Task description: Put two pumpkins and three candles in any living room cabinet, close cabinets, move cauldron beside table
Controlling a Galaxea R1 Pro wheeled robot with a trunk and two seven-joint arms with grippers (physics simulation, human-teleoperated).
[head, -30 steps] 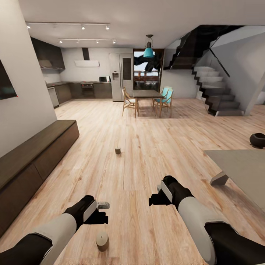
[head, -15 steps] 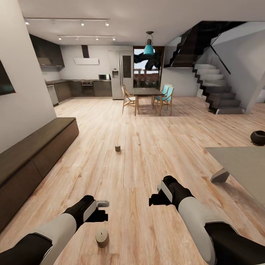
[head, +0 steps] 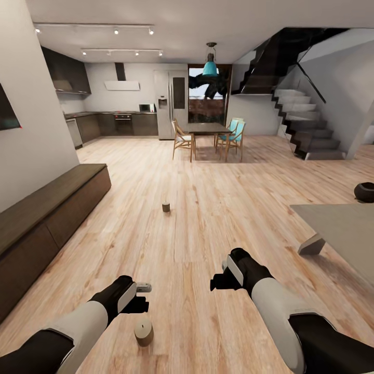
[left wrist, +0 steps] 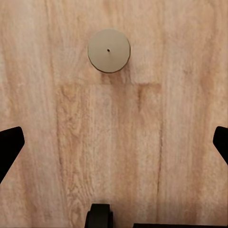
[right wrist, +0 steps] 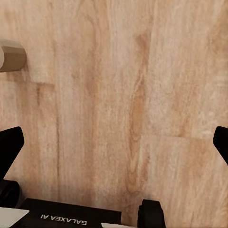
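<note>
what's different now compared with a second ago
The whole head view has shifted, so the camera moved, likely tilting a little. The left gripper has eased slightly over the near tan stubby candle on the wooden floor. Nothing was grasped or released. The far candle, black cauldron and right gripper seem unmoved.

Both arms extended forward, low; left tool and right tool spread wide, empty.
</note>
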